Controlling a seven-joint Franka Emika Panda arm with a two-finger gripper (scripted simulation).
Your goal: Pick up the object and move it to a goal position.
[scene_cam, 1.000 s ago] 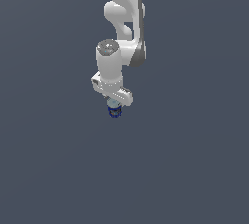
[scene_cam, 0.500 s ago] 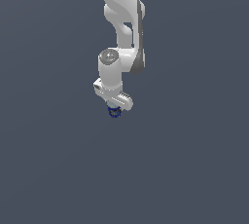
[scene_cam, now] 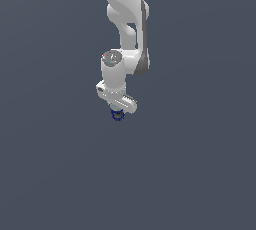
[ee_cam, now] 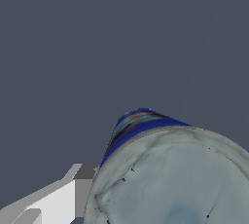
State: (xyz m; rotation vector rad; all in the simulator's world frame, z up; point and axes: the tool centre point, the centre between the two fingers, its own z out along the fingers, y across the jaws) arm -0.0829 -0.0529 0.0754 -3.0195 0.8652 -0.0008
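Observation:
The object, a small can (scene_cam: 117, 116) with a dark blue label, shows just under the white hand in the exterior view. My gripper (scene_cam: 118, 113) is shut on it, and the hand hides only part of the can's top. In the wrist view the can (ee_cam: 170, 174) fills much of the picture. Its pale silvery-blue top faces the camera, and a band of blue label with orange-white marks shows behind it. One white finger (ee_cam: 58, 202) lies against the can's side; the other finger is out of the picture.
The white arm (scene_cam: 127, 19) comes down from the top of the exterior view. Around it there is only a plain dark grey-blue ground (scene_cam: 60, 174), with no other objects or edges in sight.
The wrist has dropped a little in the exterior view and the upper arm has shifted. The can has stayed where it was, while the hand has come down around it.

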